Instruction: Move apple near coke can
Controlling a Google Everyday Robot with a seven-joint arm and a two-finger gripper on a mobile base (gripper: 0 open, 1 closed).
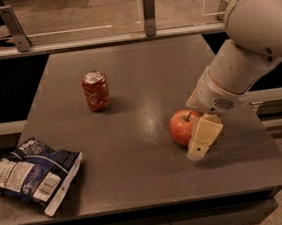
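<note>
The red-pink apple (184, 127) rests on the grey table (153, 183), right of centre. The red coke can (96, 91) stands upright at the back left, well apart from the apple. My gripper (200, 141) comes down from the white arm (248, 58) on the right. It sits low at the table, right against the apple's right side. The apple's far right flank is hidden behind the gripper.
A blue-and-white crinkled snack bag (29, 175) lies over the table's front-left corner. A rail with metal posts (149, 12) runs along the table's back edge. The table's right edge is close behind the arm.
</note>
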